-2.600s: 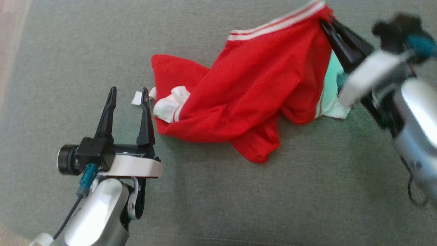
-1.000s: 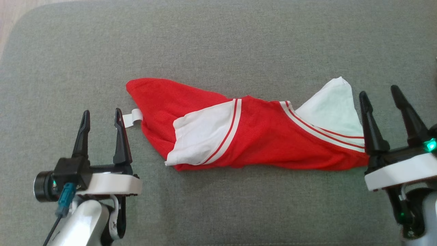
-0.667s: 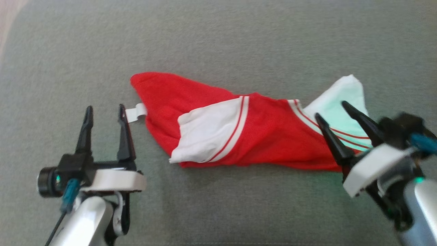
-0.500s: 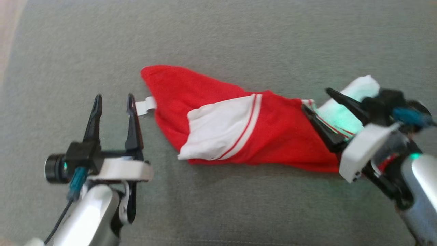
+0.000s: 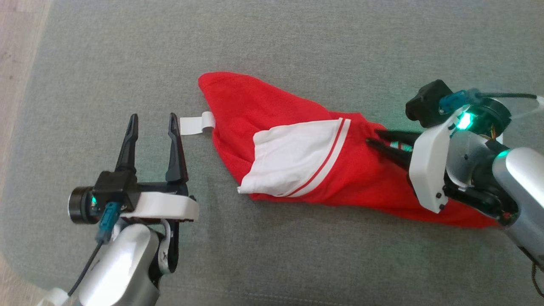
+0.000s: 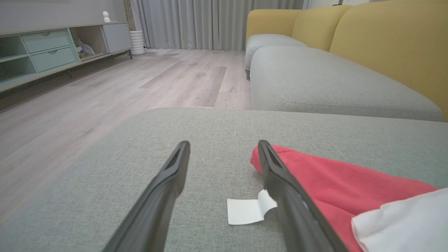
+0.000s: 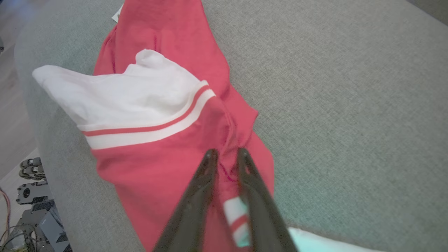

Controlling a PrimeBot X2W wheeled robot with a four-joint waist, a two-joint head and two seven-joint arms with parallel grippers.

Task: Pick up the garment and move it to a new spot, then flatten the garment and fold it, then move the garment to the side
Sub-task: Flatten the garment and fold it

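garment (image 5: pixel 306 123): one, red
white panel (image 5: pixel 297 157) on the garment: one in full sight, edged by one thin red stripe
white tag (image 5: pixel 193 124): one, at the garment's end
left gripper (image 5: pixel 153 115): one, with two dark fingers
right gripper (image 5: pixel 372 137): one, with two dark fingers
grippers in all: two; fingers in all: four
grey seat cushions (image 6: pixel 315 84): three in the left wrist view, counting the one under the garment
yellow back cushions (image 6: pixel 388 49): three
sideboard (image 6: pixel 117 36): one
drawers (image 6: pixel 47 41): two, pale green
small white figure (image 6: pixel 106 15) on the sideboard: one
white ribbed pot (image 6: pixel 137 42): one
curtain (image 6: pixel 196 22): one run of grey folds
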